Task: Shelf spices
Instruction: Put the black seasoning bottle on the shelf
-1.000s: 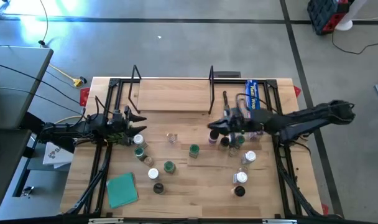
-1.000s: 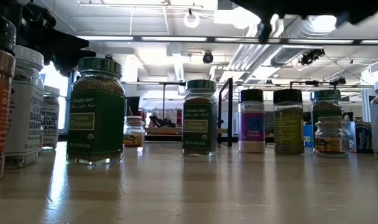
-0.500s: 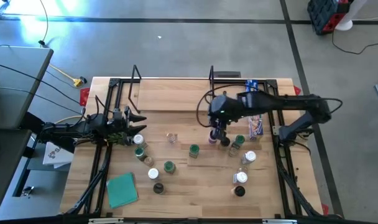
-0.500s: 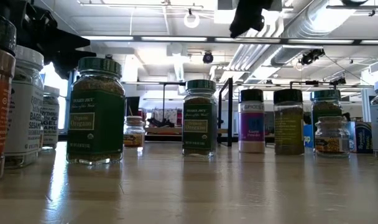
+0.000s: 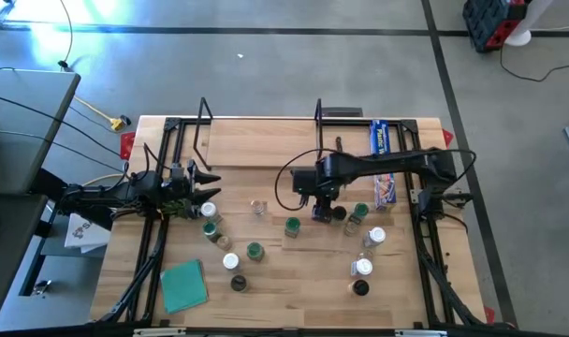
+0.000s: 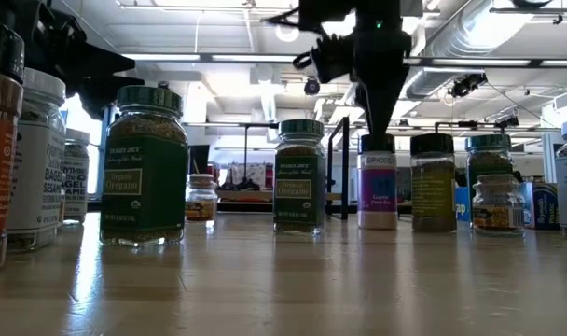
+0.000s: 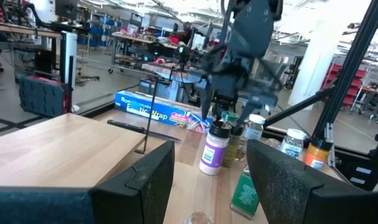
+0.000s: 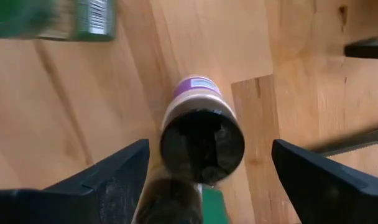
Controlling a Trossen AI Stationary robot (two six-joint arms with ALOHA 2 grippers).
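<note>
Several spice jars stand on the table in front of the shelf [image 5: 261, 140], a light board with a black wire frame at each end. One of them, a purple-labelled jar with a dark lid [image 8: 201, 144], stands upright on its base near the table's middle [image 5: 319, 212]. My right gripper [image 8: 207, 146] points down over it and is open wide. One finger stands on either side of the lid without touching it [image 6: 377, 140]. My left gripper [image 7: 211, 149] waits at the table's left side [image 5: 205, 178], open, with nothing between its fingers.
Other jars stand close to the purple one on its right [image 5: 357, 213] and left [image 5: 292, 226]. More [image 5: 210, 227] cluster by my left gripper and at the near right [image 5: 362, 267]. A blue wrap box [image 5: 383, 164] lies at the far right and a green pad [image 5: 183, 285] at the near left.
My right arm has drawn back from its high stretched reach and lowered. Its gripper has then tipped to point down and come down over the purple-labelled jar's lid. The jars have stayed in place.
</note>
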